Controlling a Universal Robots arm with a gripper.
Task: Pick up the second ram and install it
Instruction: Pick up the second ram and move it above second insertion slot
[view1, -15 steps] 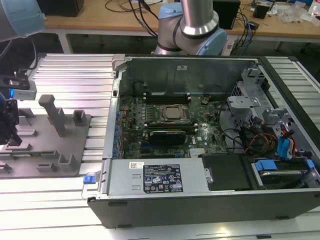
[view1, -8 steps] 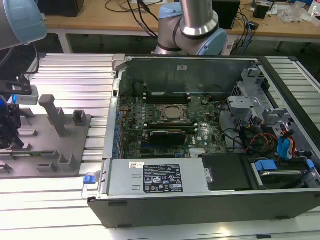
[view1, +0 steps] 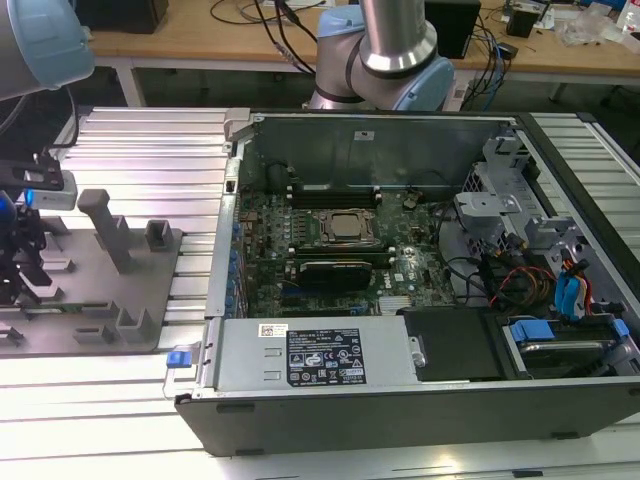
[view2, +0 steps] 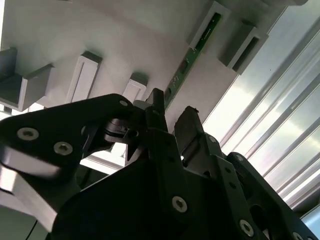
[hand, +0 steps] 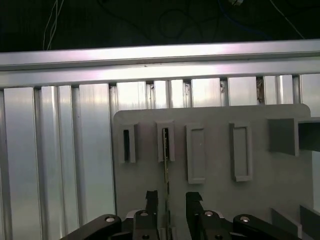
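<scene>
- Near one corner of the grey fixture plate (hand: 220, 210), in the second slot holder (hand: 165, 131) in from the plate's side edge: the second ram (hand: 166, 165), standing on edge, seen end-on as a thin green line in the first wrist view.
- Seen lengthwise in the second wrist view: second ram (view2: 192, 55) as a narrow green strip with dark chips, running from its holder toward the black fingertips.
- Seated in the holder, not yet lifted.
- Directly over that stick in both wrist views: the gripper (hand: 170, 202), fingers (hand: 151, 200) spread, one on each side of the board, with a strip of grey plate visible between each pad and the board.
- Pinching nothing.
- Along the same row of the plate: one more narrow holder (hand: 126, 145) nearer the side edge, and two wider rectangular holders (hand: 196, 152) further in.
- Under the plate: a ribbed aluminium table (hand: 55, 150).
- On that table in the exterior view, toward the exterior view's left edge: the same plate, with an upright grey post (view1: 108, 230) rising from it.
- Just beside the plate, toward the exterior view's right: an open computer case (view1: 400, 420), with the motherboard (view1: 300, 235), a metal processor socket (view1: 345, 227) and a labelled power supply (view1: 310, 355) exposed.
- Behind the case's far wall: the blue-jointed arm (view1: 390, 50).
</scene>
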